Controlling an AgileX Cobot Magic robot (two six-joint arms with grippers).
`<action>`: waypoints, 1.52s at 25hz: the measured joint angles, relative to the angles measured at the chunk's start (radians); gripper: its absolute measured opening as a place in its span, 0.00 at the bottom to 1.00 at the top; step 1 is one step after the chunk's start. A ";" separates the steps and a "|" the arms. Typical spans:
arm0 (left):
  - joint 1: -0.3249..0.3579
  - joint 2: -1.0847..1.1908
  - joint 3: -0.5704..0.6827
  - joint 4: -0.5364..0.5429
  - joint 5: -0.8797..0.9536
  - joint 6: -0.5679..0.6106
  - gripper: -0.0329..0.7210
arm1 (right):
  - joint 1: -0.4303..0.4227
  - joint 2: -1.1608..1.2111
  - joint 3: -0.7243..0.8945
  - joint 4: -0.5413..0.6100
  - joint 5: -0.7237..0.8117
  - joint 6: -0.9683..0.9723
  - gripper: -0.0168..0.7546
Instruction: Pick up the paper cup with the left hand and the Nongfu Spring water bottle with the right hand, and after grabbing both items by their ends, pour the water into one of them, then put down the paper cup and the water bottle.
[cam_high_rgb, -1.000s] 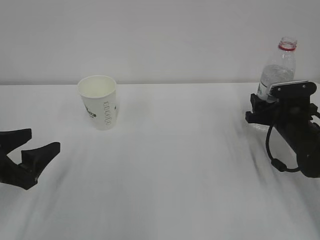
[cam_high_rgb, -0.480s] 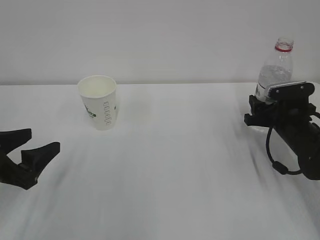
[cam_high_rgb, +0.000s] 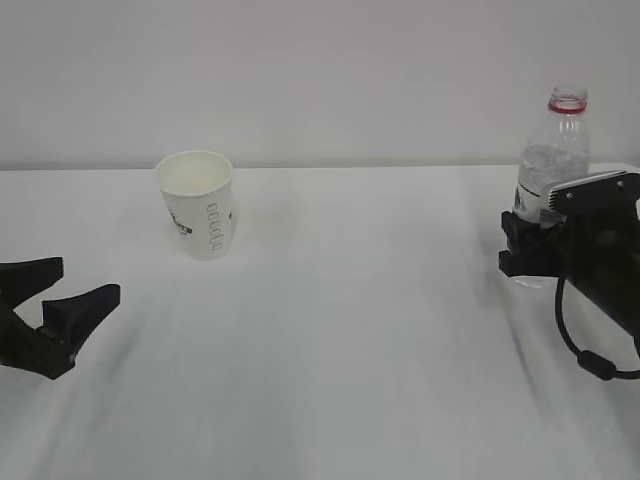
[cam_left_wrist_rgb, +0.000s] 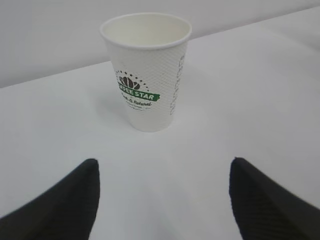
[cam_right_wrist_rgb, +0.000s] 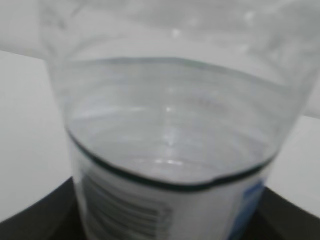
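We see the paper cup (cam_high_rgb: 197, 204) standing up straight on the white table (cam_high_rgb: 350, 330), on the far left side. Our left hand (cam_high_rgb: 75, 290) sits low at the near left edge, and its two fingers (cam_left_wrist_rgb: 65, 200) are spread wide with nothing between them. The cup is apart from those fingers, farther away and a bit to the right, right in line with the gap. It stands tall, so we think the left hand should slide forward and close around its side.

Over on the right, our right hand (cam_high_rgb: 528, 250) is wrapped around the lower part of the water bottle (cam_high_rgb: 551, 150). The bottle stands up straight with no cap, and the water (cam_right_wrist_rgb: 170, 130) inside looks level. The left hand is much nearer the cup.
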 joint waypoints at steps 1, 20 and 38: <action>0.000 0.002 0.000 0.000 0.000 0.000 0.82 | 0.000 -0.024 0.016 -0.004 0.004 0.000 0.65; 0.000 0.098 -0.002 0.042 0.000 0.000 0.82 | 0.000 -0.473 0.382 -0.028 0.004 0.011 0.65; -0.067 0.098 -0.058 0.080 0.000 0.000 0.84 | 0.000 -0.533 0.472 -0.068 0.004 0.094 0.65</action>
